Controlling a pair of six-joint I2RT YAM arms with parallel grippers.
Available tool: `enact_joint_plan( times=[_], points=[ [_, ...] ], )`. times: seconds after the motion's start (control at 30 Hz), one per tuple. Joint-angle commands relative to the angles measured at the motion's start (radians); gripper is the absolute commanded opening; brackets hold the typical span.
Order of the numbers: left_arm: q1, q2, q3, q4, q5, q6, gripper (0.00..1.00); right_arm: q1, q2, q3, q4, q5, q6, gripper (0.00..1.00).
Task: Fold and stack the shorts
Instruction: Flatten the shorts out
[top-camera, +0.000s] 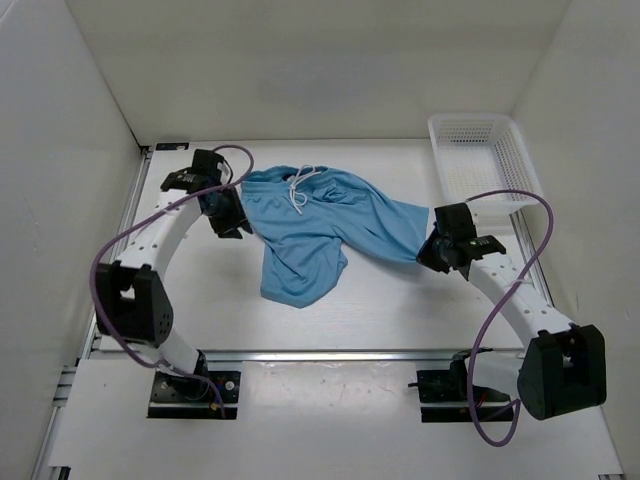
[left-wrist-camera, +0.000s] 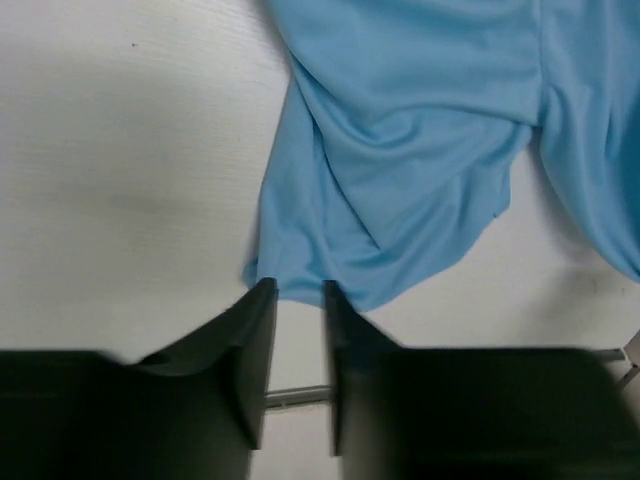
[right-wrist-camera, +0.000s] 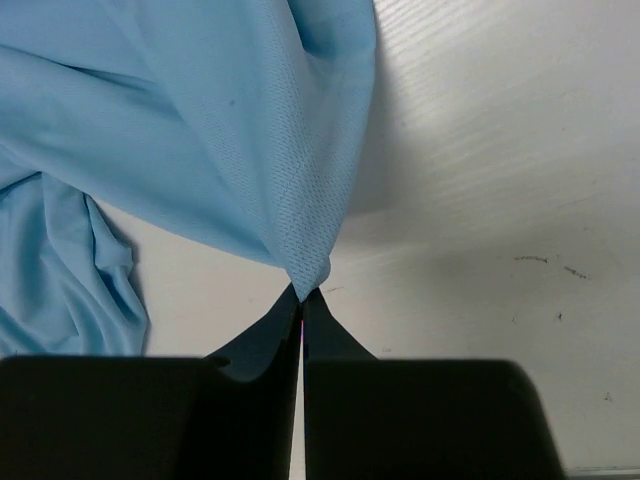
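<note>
From above, the shorts lie in the middle of the table. The waist with its white drawstring is toward 12 o'clock, one leg points to 6 o'clock and the other to 3 o'clock. The left gripper is at the 9 o'clock edge of the cloth. The right gripper is at the end of the 3 o'clock leg. A white basket stands at 2 o'clock.

In the left wrist view, the fingers stand narrowly apart. The blue hem lies just at their tips, at 12 o'clock.

In the right wrist view, the jaws are pressed together on a corner of the blue fabric, which spreads toward 11 o'clock.
</note>
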Motion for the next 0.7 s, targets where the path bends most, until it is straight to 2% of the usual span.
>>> enact_joint_plan(
  times=[0.0,0.07,0.1,0.2,0.37,0.43,0.47,0.5,0.53,0.57,0.6,0.63,0.67],
  points=[
    [-0.009,0.087,0.092,0.058,-0.074,0.022,0.50,-0.003,-0.033,0.019,0.027,0.043,-0.035,0.00],
    [-0.009,0.166,0.179,0.058,-0.094,0.033,0.66,-0.003,-0.033,0.039,0.027,0.043,-0.035,0.00],
    [0.001,0.236,0.208,0.058,-0.110,0.042,0.81,-0.003,-0.033,0.039,0.017,0.043,-0.044,0.00],
    [0.014,0.341,0.354,0.058,-0.136,0.042,1.00,-0.003,-0.033,0.060,0.005,0.043,-0.053,0.00],
    [0.024,0.637,0.660,0.016,-0.197,0.065,1.00,-0.012,-0.042,0.060,-0.016,0.024,-0.064,0.00],
    [0.024,0.723,0.753,-0.007,-0.209,0.078,1.00,-0.021,-0.042,0.086,-0.016,0.005,-0.119,0.00],
    [0.024,0.799,0.841,-0.043,-0.209,0.078,1.00,-0.021,-0.018,0.103,-0.016,-0.014,-0.151,0.08],
    [0.024,0.832,0.880,-0.053,-0.200,0.078,1.00,-0.030,0.001,0.129,-0.042,-0.032,-0.183,0.27],
    [0.024,0.858,0.916,-0.062,-0.190,0.087,0.98,-0.031,0.022,0.208,-0.079,-0.025,-0.232,0.80],
    [0.024,0.895,0.945,-0.071,-0.179,0.087,0.93,-0.018,0.053,0.249,-0.149,0.003,-0.248,0.96],
    [0.024,0.895,0.977,-0.071,-0.151,0.087,0.85,0.014,0.053,0.307,-0.171,0.039,-0.258,1.00],
    [0.024,0.904,0.986,-0.071,-0.140,0.087,0.69,0.037,0.042,0.327,-0.182,0.072,-0.280,1.00],
    [0.024,0.904,0.997,-0.071,-0.140,0.087,0.28,0.086,0.042,0.344,-0.182,0.095,-0.280,1.00]
  ],
)
